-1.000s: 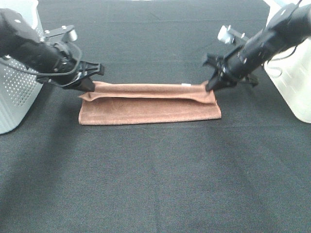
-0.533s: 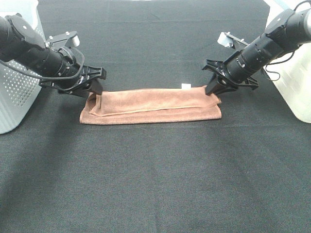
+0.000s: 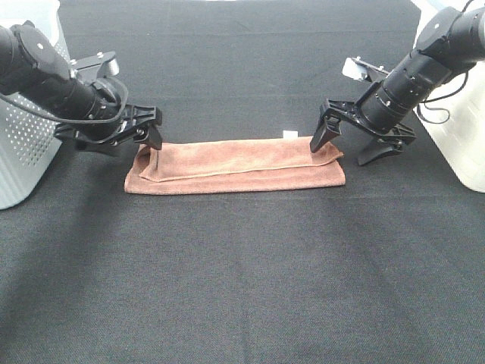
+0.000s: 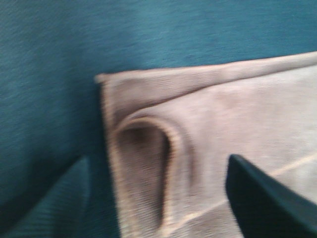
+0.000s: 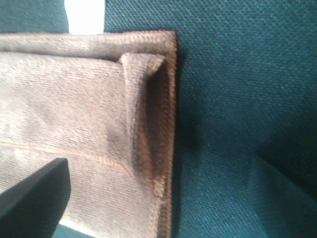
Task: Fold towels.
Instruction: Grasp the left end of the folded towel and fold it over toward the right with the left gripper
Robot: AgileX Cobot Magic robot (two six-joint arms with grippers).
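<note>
Both released within the last second: left gripper (image 3: pixel 141 142) and right gripper (image 3: pixel 340 152) now have jaws apart, one over each end of the towel (image 3: pixel 235 163), which lies as a folded strip between them, so this fold looks done.

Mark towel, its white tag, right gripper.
towel (image 3: pixel 235 163): exterior high view, middle of the folded strip.
white tag (image 3: pixel 289 134): exterior high view, its centre, at the towel's far edge.
right gripper (image 3: pixel 340 155): exterior high view, midway between its open fingertips.
</note>
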